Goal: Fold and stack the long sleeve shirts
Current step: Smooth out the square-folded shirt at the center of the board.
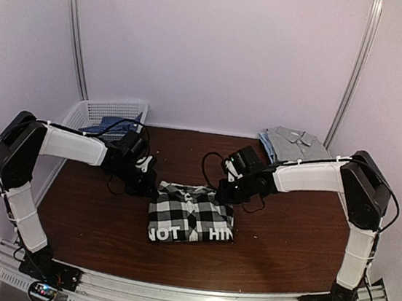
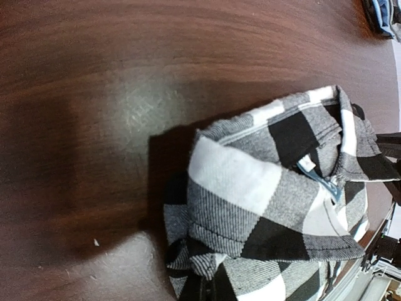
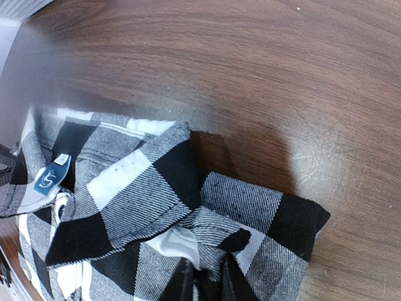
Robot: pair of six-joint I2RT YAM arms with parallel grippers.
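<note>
The black-and-white checked shirt [image 1: 191, 215] lies folded into a small rectangle at the table's middle, collar at the far side, white lettering along its near edge. My left gripper [image 1: 147, 182] is shut on the shirt's far left corner [image 2: 213, 251]; its dark fingers pinch bunched cloth at the bottom of the left wrist view. My right gripper [image 1: 226, 192] is shut on the far right corner [image 3: 250, 213]; its fingertips [image 3: 185, 282] clamp a fold of cloth. A folded grey shirt [image 1: 293, 143] lies at the far right.
A white slatted basket [image 1: 81, 114] with blue cloth [image 1: 112, 123] inside stands at the far left. The brown table [image 1: 285, 242] ends at a metal rail along the near edge. White walls close in at the back and sides.
</note>
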